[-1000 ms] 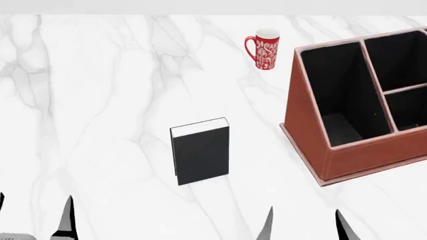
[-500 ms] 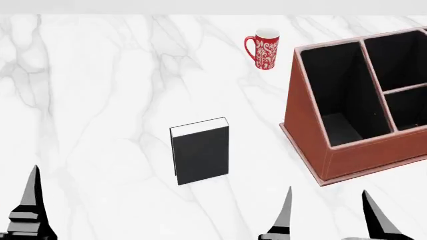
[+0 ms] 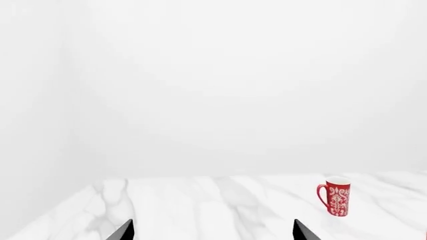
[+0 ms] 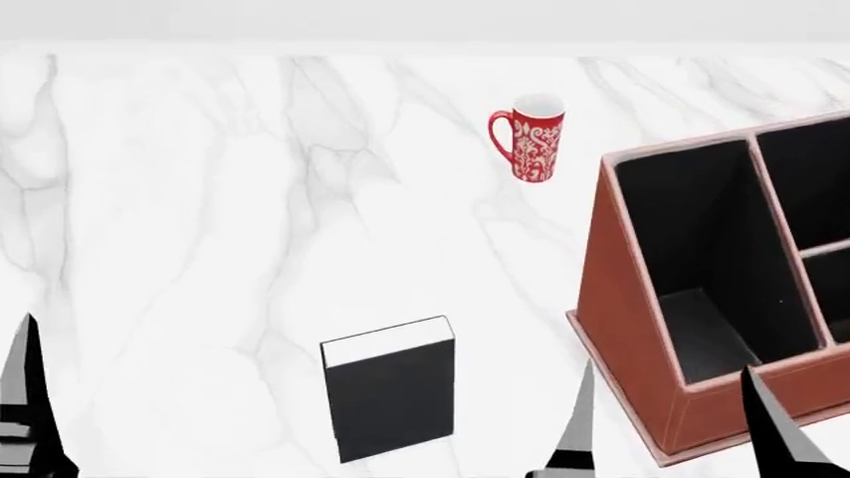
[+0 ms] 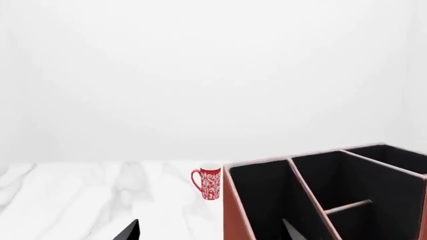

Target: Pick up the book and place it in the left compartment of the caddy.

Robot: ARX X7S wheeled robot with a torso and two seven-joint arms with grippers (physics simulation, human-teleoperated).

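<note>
The black book (image 4: 388,393) with a white page edge stands on the marble table, near the front. To its right is the reddish-brown caddy (image 4: 622,309); its long left compartment (image 4: 698,249) holds nothing. My right gripper (image 4: 667,368) hangs open just in front of the caddy's near corner, to the right of the book. In the right wrist view the right gripper (image 5: 210,222) is open, with the caddy (image 5: 233,212) straight ahead. My left gripper (image 3: 213,222) is open over bare marble. Only one of its fingers (image 4: 24,388) shows in the head view, far left of the book.
A red-and-white patterned mug (image 4: 531,137) stands behind the book and left of the caddy; both wrist views catch the mug (image 3: 335,196) (image 5: 208,182). Two smaller caddy sections (image 4: 810,189) lie at the right. The table's far edge (image 4: 398,48) meets a white wall.
The head view has shifted: book, mug and caddy now sit lower in the frame. Both grippers' fingers reach higher into view; the right one is now beside the caddy's front corner.
</note>
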